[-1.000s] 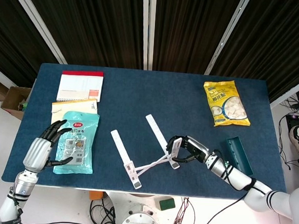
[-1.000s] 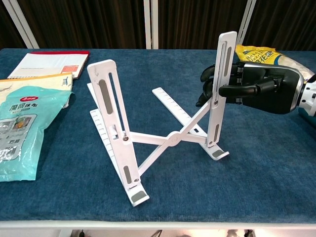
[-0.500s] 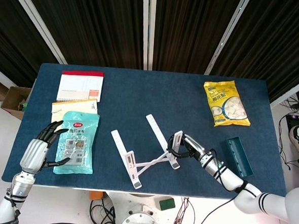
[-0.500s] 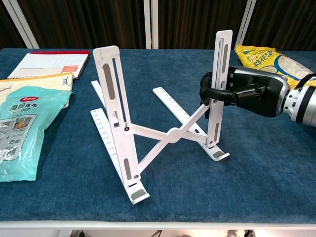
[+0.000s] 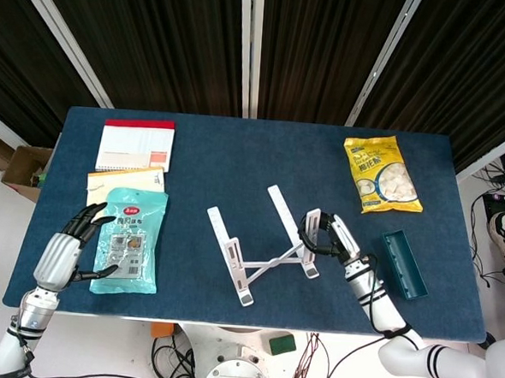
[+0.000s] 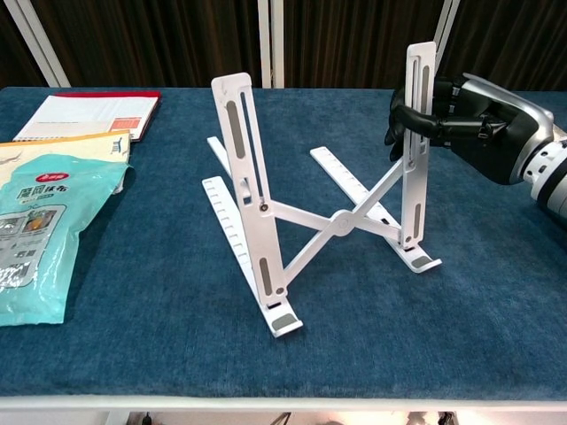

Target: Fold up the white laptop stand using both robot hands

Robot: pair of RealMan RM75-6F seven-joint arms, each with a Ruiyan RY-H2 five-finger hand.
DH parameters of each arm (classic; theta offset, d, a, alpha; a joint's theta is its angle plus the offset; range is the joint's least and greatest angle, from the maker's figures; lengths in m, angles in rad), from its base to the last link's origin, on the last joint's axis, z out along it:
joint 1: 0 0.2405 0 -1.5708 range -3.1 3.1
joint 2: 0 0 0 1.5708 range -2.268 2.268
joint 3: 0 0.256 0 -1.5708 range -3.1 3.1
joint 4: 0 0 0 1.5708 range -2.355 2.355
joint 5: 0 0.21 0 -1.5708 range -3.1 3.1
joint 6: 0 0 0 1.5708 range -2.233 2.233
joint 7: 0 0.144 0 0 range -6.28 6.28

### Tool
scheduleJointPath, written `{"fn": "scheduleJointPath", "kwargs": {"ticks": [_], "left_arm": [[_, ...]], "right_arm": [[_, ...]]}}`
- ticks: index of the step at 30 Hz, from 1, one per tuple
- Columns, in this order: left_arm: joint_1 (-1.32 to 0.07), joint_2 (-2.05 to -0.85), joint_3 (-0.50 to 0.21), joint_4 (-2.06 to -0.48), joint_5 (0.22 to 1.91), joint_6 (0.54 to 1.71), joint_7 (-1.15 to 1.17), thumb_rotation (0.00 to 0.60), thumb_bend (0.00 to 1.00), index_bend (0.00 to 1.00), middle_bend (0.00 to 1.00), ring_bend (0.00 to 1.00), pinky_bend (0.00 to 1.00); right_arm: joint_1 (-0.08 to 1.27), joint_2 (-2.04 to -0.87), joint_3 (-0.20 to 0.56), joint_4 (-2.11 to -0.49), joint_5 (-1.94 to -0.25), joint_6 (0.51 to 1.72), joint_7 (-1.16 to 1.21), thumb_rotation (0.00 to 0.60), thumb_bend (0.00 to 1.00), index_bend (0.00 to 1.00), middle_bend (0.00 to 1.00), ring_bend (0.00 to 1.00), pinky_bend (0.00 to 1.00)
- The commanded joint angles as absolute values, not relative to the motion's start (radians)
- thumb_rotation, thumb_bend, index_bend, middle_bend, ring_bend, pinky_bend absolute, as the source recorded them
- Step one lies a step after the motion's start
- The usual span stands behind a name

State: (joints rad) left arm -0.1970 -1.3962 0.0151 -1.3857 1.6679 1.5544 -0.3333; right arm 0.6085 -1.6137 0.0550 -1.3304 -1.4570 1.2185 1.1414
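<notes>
Silver-backed left hand (image 5: 62, 257) and right hand (image 6: 472, 124) (black fingers), white forearms ringed black

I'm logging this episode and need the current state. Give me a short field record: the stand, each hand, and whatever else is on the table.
stand: white laptop stand, unfolded, both support arms upright, crossed braces spread
right hand: right hand grips the stand's right upright near its top
left hand: left hand, fingers spread, holds nothing, at the table's left edge beside the teal pouch
table: blue cloth table
other items: red-and-white notebook, yellow snack bag, teal tray
fold status: not yet folded
</notes>
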Motion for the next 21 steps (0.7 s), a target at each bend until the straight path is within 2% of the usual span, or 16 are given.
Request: {"fn": "scheduleJointPath", "kwargs": {"ticks": [1,6,9,13,19,21], "left_arm": [[-0.198,-1.4,0.015,-1.378,1.67,1.555,-0.341,0.6,0.0,0.19,0.05,0.03,0.17],[-0.211,-1.389,0.035,-1.373,1.684,1.523,-0.361,0.6,0.0,0.19,0.05,0.03,0.17],[-0.233,-1.358,0.064,-1.4,1.706,1.479,-0.423,0.6,0.0,0.19,0.06,0.03,0.17],[-0.29,-1.301,0.112,-1.464,1.764,1.411,-0.595,0.6,0.0,0.19,0.07,0.03,0.17],[-0.398,-1.288,0.148,-1.497,1.874,1.401,-0.957,0.6,0.0,0.18,0.07,0.03,0.16],[-0.429,-1.301,0.147,-1.493,1.888,1.401,-1.057,0.568,0.0,0.18,0.07,0.03,0.16]], "right_arm": [[0.572,-1.655,0.088,-1.343,-1.449,1.276,1.065,0.6,0.44,0.7,0.66,0.48,0.54],[0.553,-1.667,0.072,-1.37,-1.468,1.272,1.026,0.6,0.4,0.7,0.65,0.48,0.53],[0.553,-1.625,0.041,-1.396,-1.516,1.253,1.043,0.6,0.38,0.67,0.62,0.46,0.46],[0.55,-1.545,-0.006,-1.432,-1.584,1.248,1.059,0.6,0.38,0.56,0.56,0.39,0.37],[0.543,-1.454,-0.041,-1.487,-1.639,1.255,1.067,0.6,0.38,0.48,0.51,0.34,0.33],[0.54,-1.442,-0.047,-1.497,-1.65,1.26,1.071,0.6,0.38,0.47,0.5,0.34,0.33]]}}
